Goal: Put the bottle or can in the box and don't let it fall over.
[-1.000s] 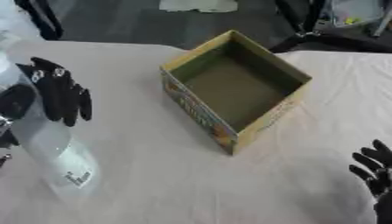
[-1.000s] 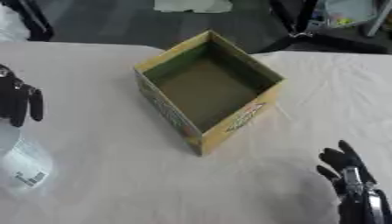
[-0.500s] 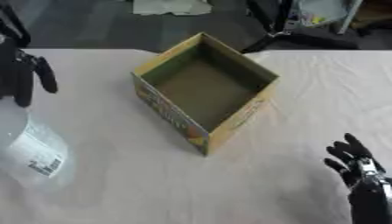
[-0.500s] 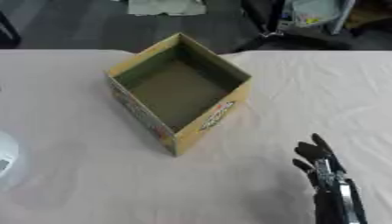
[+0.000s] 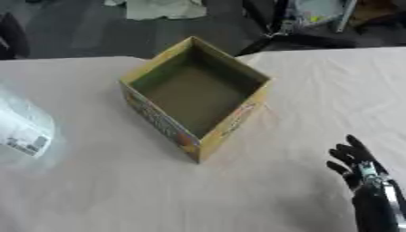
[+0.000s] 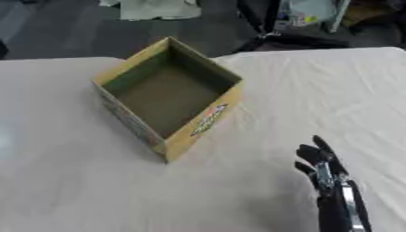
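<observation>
Right hand (image 5: 358, 168) rests at lower right corner, fingers straight and relaxed, pointing up, grasping nothing. Left hand not visible. Clear bottle (image 5: 22, 129) at left edge, apart from empty box (image 5: 196, 96).

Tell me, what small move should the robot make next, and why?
Probably carry the clear bottle rightward toward the box. The bottle is held in the left hand at the left edge, apart from the box, which stands open and empty. The left hand is out of view; the right hand rests open at the lower right.
</observation>
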Controlling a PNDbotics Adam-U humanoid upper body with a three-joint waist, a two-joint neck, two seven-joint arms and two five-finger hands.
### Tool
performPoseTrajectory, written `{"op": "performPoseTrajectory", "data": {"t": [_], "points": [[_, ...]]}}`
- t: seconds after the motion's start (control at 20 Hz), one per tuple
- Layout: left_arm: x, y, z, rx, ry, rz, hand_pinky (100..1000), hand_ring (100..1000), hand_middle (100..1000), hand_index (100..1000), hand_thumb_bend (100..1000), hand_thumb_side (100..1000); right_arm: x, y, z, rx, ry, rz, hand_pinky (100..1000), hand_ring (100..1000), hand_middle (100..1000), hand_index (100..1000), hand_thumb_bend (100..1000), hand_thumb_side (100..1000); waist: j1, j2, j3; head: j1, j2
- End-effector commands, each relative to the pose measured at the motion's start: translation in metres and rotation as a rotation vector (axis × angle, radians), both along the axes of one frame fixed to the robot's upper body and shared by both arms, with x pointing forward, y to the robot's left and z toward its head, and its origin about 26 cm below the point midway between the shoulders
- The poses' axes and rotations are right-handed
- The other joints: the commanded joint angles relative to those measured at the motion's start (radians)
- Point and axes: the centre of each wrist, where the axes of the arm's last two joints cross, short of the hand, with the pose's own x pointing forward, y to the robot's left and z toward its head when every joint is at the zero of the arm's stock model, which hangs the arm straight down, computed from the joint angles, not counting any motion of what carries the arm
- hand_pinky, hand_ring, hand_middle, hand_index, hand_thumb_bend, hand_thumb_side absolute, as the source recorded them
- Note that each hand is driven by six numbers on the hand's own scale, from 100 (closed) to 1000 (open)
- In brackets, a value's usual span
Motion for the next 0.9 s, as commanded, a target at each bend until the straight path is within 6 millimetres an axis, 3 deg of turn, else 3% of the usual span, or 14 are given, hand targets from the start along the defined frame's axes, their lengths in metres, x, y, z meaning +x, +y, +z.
{"op": "performPoseTrajectory", "data": {"t": [0.05, 0.45, 0.9], "points": [[0.006, 0.003, 0.011, -0.004, -0.014, 0.03, 465, 223, 245, 258, 100, 603, 0.0, -0.002, 0.007, -0.02, -0.029, 0.018, 818, 848, 984, 739, 100, 786, 0.003, -0.02, -0.007, 0.022, -0.006], [0.034, -0.004, 0.015, -0.03, 0.059, 0.075, 458, 210, 253, 256, 100, 609, 0.004, 0.0, 0.013, -0.035, -0.057, 0.057, 817, 847, 983, 738, 100, 778, 0.013, -0.001, -0.042, 0.079, -0.017], [0.043, -0.019, 0.033, -0.024, 0.073, 0.043, 454, 210, 255, 257, 100, 610, 0.008, 0.001, 0.02, -0.047, -0.074, 0.085, 817, 847, 983, 738, 100, 784, 0.037, 0.018, -0.083, 0.095, -0.023]]}}
